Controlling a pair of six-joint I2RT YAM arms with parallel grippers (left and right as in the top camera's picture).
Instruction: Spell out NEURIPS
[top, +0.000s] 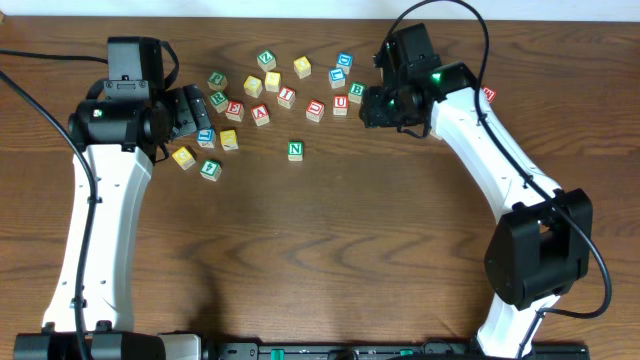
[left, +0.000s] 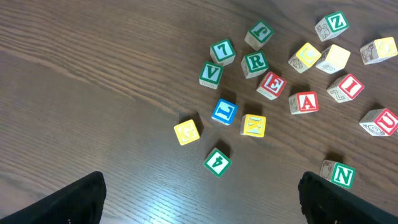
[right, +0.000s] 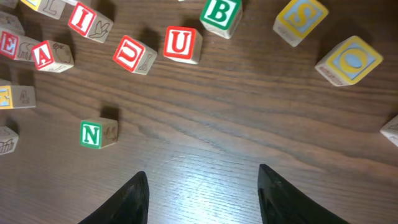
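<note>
Toward twelve o'clock on the table (top: 330, 250), the scatter: lettered cubes lie loose and unsorted, with no row formed, so I judge the word barely begun
N cube (top: 295, 150): green letter, alone at six o'clock of the scatter and apart from it; it sits like a first letter, with bare wood at its three o'clock for the rest
E cube (left: 272, 84): red, just beside the green R cube (left: 255, 61), at its five o'clock, on the left arm's side
A cube (left: 303, 102): red, not needed, close at four o'clock of the E
I cube (left: 350, 86): red, turned askew, near two o'clock of the A
U cube (right: 181, 43): red, with a spare U cube (right: 128, 53) at its nine o'clock, both on the right arm's side
S cube (right: 299, 17): yellow face, at three o'clock of a green B cube (right: 219, 11)
P: I cannot find one face-up
Left pincer (left: 200, 180): released, fingers wide apart, nothing between them; it hangs above bare wood short of the cubes
Right pincer (right: 202, 171): released and empty too, N toward its eight o'clock, the U's at nine, placed as if to choose
Likely next: the E belongs beside N; it is crowded by R and A, so grabbing it could nudge its neighbours
</note>
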